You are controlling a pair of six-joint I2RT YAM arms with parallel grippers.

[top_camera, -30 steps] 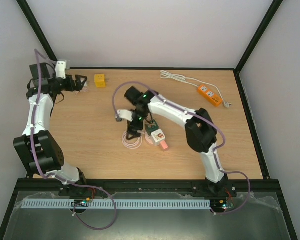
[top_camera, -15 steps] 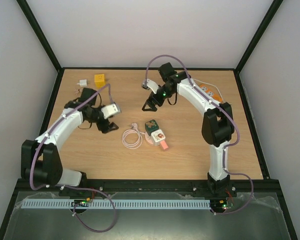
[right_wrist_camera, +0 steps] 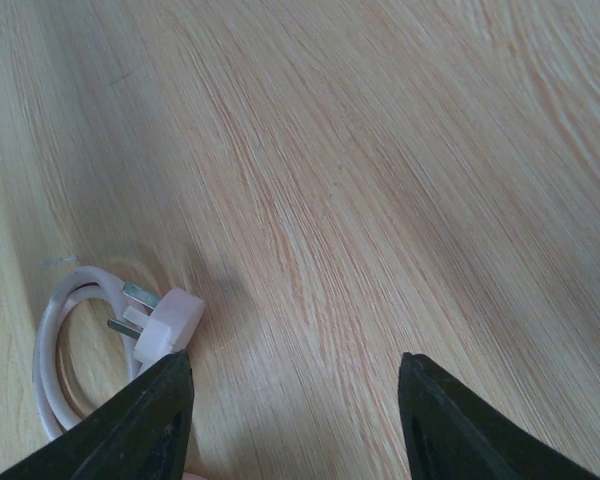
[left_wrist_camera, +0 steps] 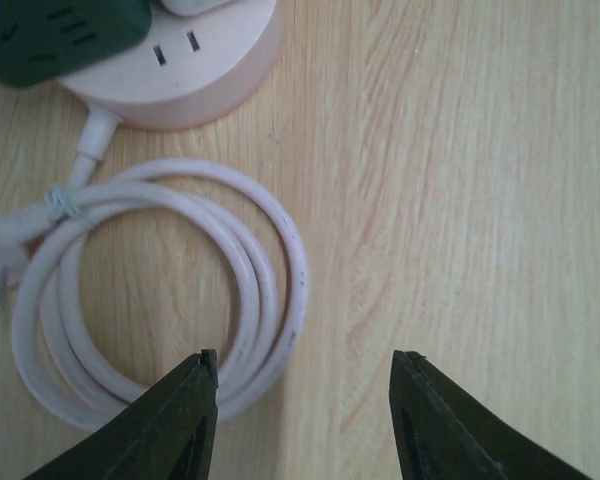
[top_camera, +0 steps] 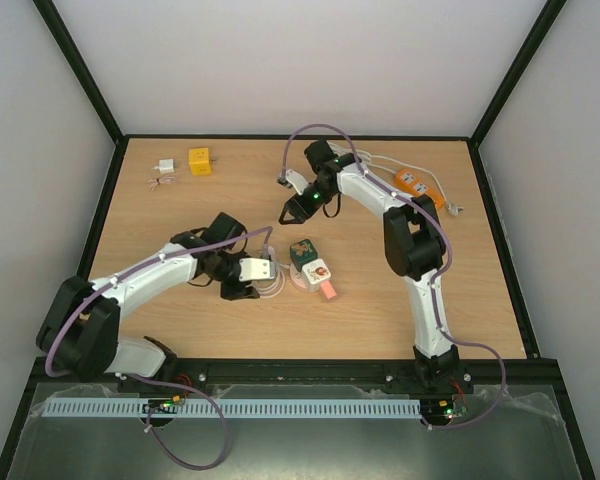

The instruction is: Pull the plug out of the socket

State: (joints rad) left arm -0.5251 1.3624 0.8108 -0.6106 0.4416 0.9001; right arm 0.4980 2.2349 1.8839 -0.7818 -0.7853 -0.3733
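Observation:
A pink round socket (top_camera: 302,279) lies mid-table, and a dark green cube plug (top_camera: 302,252) stands plugged into it. In the left wrist view the socket (left_wrist_camera: 185,75) and the green plug (left_wrist_camera: 60,30) sit at the top edge. The socket's pale cable (left_wrist_camera: 160,300) is coiled below them. My left gripper (top_camera: 245,288) hovers open over that coil (top_camera: 271,287), its jaws (left_wrist_camera: 300,365) holding nothing. Farther back, my right gripper (top_camera: 288,212) hangs open above bare wood. Its view (right_wrist_camera: 295,365) shows the cable's loose white pronged end (right_wrist_camera: 165,320) at lower left.
An orange power strip (top_camera: 418,188) with a white cord lies at the back right. A yellow block (top_camera: 199,160) and a small white part (top_camera: 164,166) sit at the back left. A pink-and-white piece (top_camera: 322,280) sits on top of the socket, beside the green plug.
My left arm swung from the back-left corner to the coil beside the socket. My right arm drew back from the socket to the middle rear. Both pairs of jaws narrowed.

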